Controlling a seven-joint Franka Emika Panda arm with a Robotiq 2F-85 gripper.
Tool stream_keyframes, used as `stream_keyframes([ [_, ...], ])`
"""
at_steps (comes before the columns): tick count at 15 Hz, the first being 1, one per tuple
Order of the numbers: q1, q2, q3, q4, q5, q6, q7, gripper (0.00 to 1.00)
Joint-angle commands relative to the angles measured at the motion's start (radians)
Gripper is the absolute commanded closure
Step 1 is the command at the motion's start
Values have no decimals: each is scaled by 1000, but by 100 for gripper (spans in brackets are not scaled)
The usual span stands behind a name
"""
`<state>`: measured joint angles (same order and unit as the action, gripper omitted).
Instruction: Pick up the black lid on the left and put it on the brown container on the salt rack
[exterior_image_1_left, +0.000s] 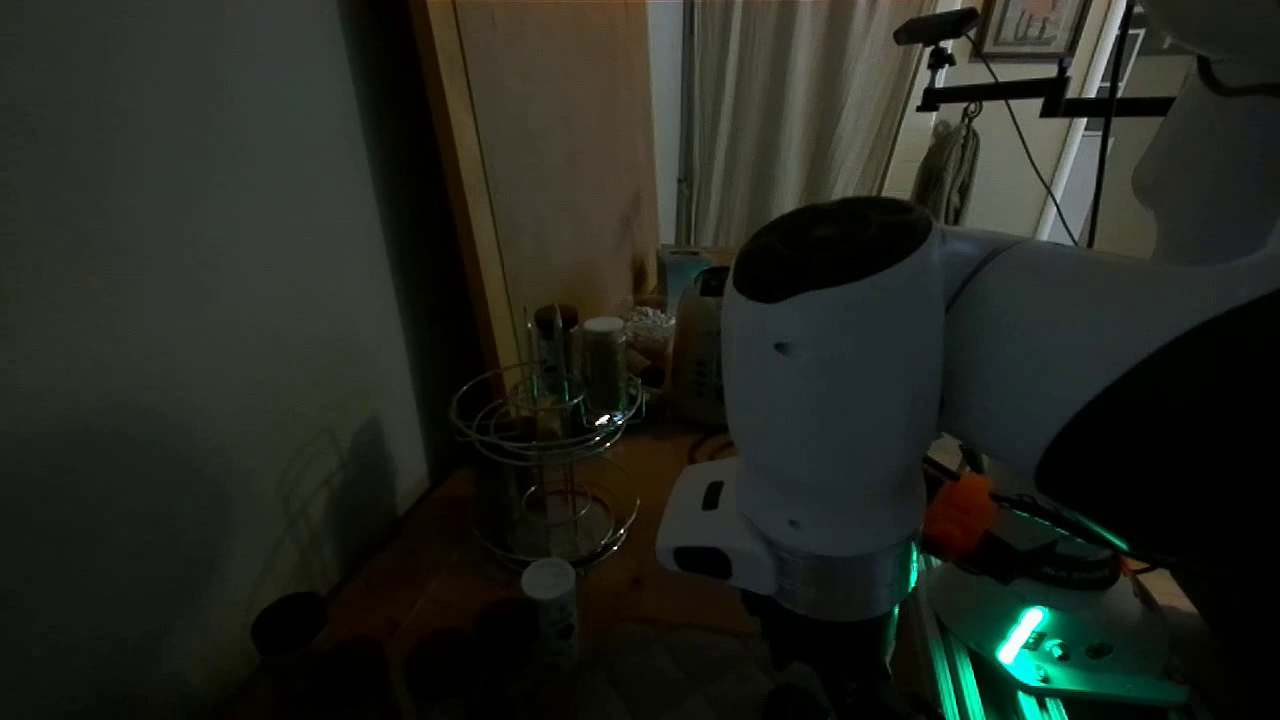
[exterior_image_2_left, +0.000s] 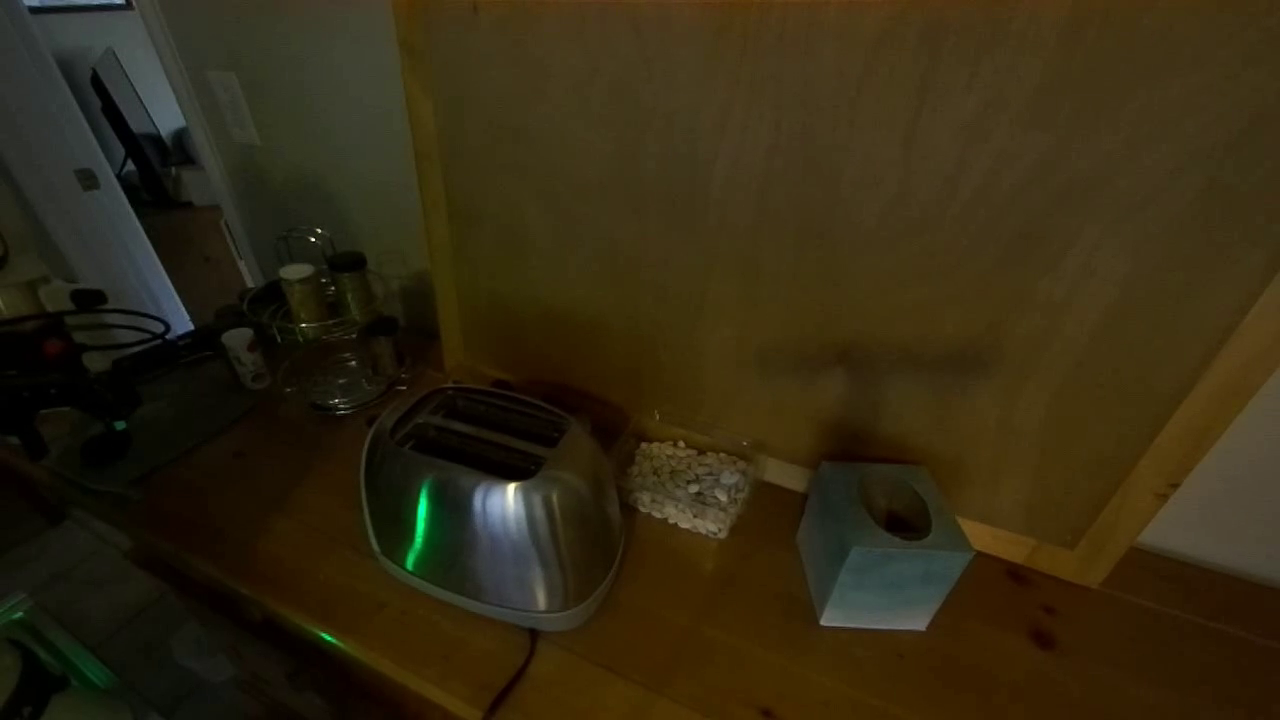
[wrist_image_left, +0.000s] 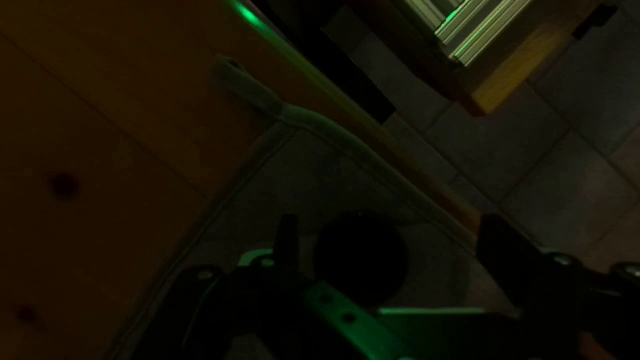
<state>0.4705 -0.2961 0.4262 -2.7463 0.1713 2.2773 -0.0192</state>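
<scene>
A round black thing, likely the black lid, lies on a grey cloth in the wrist view. It sits between my gripper's fingers, nearer the left one. My gripper is open, with a gap at each side of the black thing. In an exterior view my gripper is low over the cloth, dark and partly cut off. The wire salt rack also shows in an exterior view. It holds a white-lidded jar and a dark-topped jar. I cannot tell which is the brown container.
A white container stands before the rack, near several dark round tops by the wall. A toaster, a box of pebbles and a tissue box stand along the counter. The counter edge runs beside the cloth.
</scene>
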Motion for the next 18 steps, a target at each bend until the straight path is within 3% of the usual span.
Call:
stream_keyframes([
  [1, -12, 33, -4, 4, -32, 31, 35, 41],
  [4, -15, 46, -5, 5, -30, 49, 40, 62],
  [5, -16, 50, -6, 6, -31, 57, 40, 20],
  [7, -18, 58, -6, 7, -33, 67, 44, 24],
  [8, -18, 61, -7, 8, -33, 69, 45, 18],
  [9, -19, 63, -7, 8, -34, 71, 46, 26],
  [10, -18, 64, -8, 8, -32, 73, 46, 4],
  [12, -19, 66, -10, 10, -30, 74, 45, 6],
  [13, -19, 66, -11, 10, -30, 76, 46, 1],
  [14, -21, 67, -12, 10, -30, 82, 51, 38],
  [15, -21, 65, -12, 10, -31, 85, 52, 34],
  [16, -23, 63, -12, 10, -33, 90, 55, 36],
  [18, -24, 61, -13, 11, -32, 94, 56, 52],
])
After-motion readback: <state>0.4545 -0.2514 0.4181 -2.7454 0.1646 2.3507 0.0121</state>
